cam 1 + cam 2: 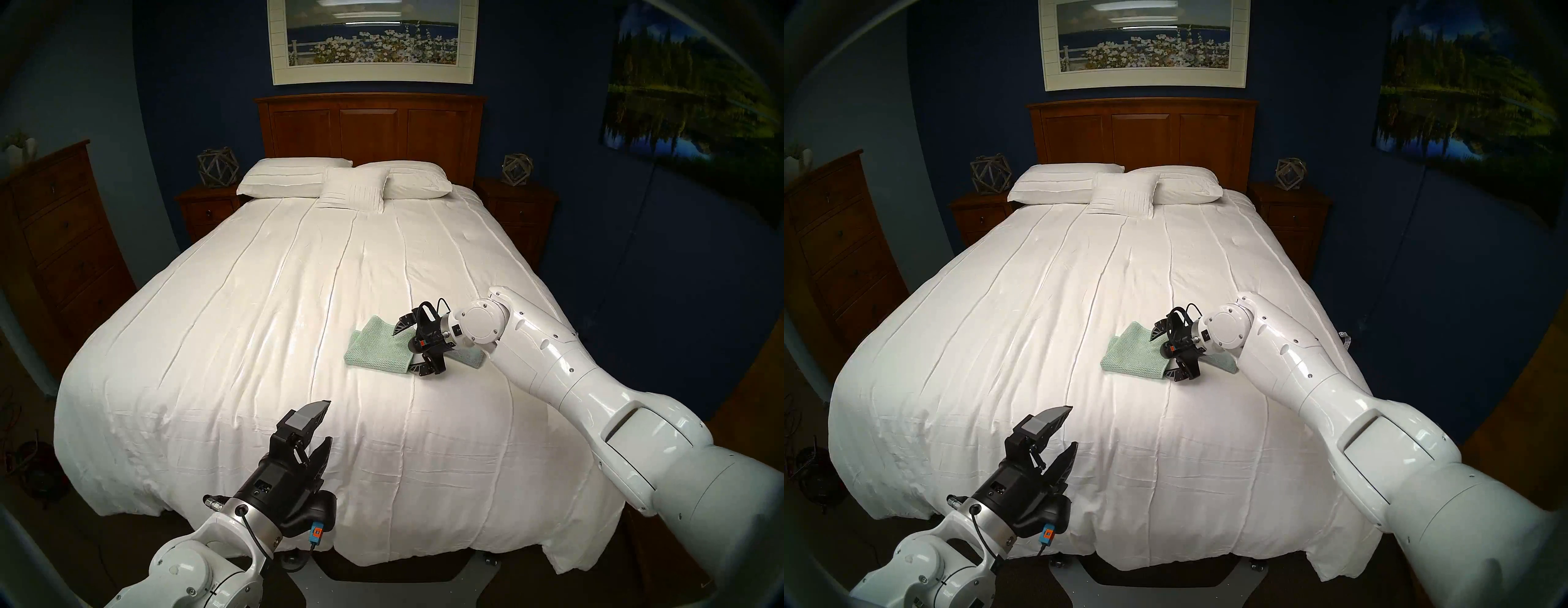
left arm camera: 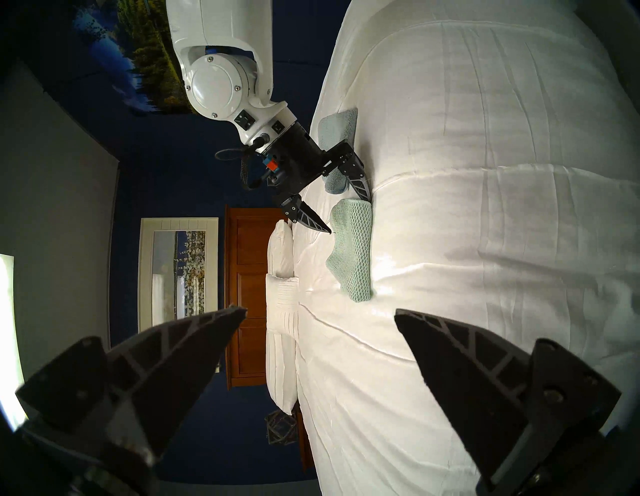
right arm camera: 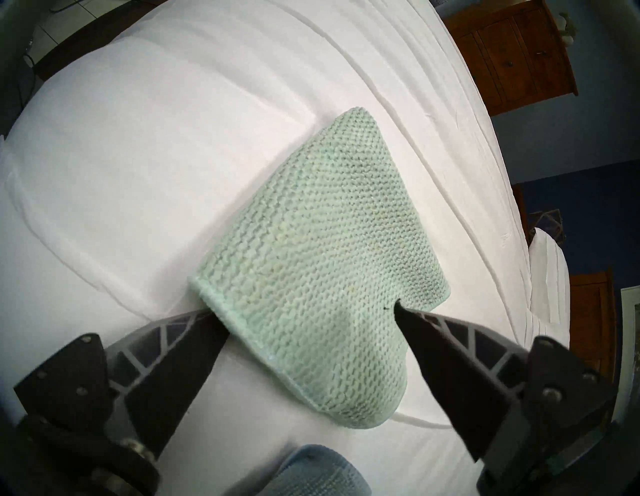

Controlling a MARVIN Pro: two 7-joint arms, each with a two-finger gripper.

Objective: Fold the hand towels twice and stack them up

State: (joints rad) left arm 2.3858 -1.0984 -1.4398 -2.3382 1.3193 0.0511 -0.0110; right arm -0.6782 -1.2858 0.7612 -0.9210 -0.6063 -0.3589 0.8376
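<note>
A folded mint green waffle-weave hand towel (image 1: 377, 344) (image 1: 1135, 357) (image 2: 353, 249) (image 3: 311, 249) lies on the white bedspread (image 1: 254, 339), right of the bed's middle. My right gripper (image 1: 406, 350) (image 1: 1159, 356) (image 2: 346, 214) (image 3: 304, 308) is open at the towel's right edge. One finger rests low on the bedspread by the towel's edge and the other hovers above the towel. The folded light blue hand towel (image 1: 471, 357) (image 1: 1226, 361) (image 2: 337, 128) (image 3: 318, 474) lies just behind that gripper, mostly hidden by the wrist. My left gripper (image 1: 326, 424) (image 1: 1070, 426) (image 2: 320, 313) hangs open and empty over the bed's foot.
Three white pillows (image 1: 339, 182) lean against the wooden headboard (image 1: 369, 123). Nightstands (image 1: 208, 212) (image 1: 517, 212) flank the bed and a tall wooden dresser (image 1: 59, 237) stands at the left. The right arm (image 1: 594, 373) stretches across the bed's right side.
</note>
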